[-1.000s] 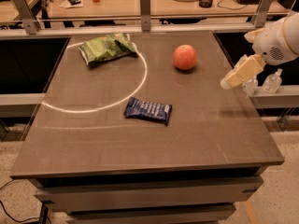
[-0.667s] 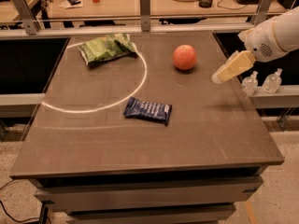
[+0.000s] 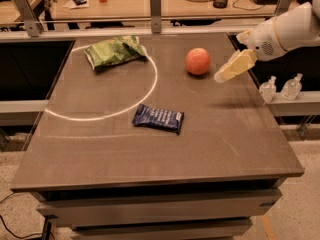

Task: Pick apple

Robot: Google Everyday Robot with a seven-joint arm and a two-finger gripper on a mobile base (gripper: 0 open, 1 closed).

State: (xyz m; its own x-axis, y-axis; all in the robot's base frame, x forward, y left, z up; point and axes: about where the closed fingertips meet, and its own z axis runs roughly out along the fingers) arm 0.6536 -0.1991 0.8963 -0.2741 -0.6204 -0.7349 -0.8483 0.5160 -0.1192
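Note:
The apple [image 3: 198, 61], a round orange-red fruit, sits on the dark table [image 3: 240, 134] toward the back right. My gripper [image 3: 224, 74], cream-coloured at the end of a white arm coming in from the right edge, hovers above the table just right of the apple, a small gap away from it. Nothing is held in it.
A green snack bag [image 3: 115, 51] lies at the back left, on a white arc painted on the table. A dark blue snack packet [image 3: 158, 118] lies mid-table. Two small clear bottles [image 3: 280, 88] stand on a ledge beyond the table's right edge. A cluttered desk runs behind.
My gripper has moved left and slightly up the picture, from near the table's right edge to close beside the apple. The objects on the table have not moved.

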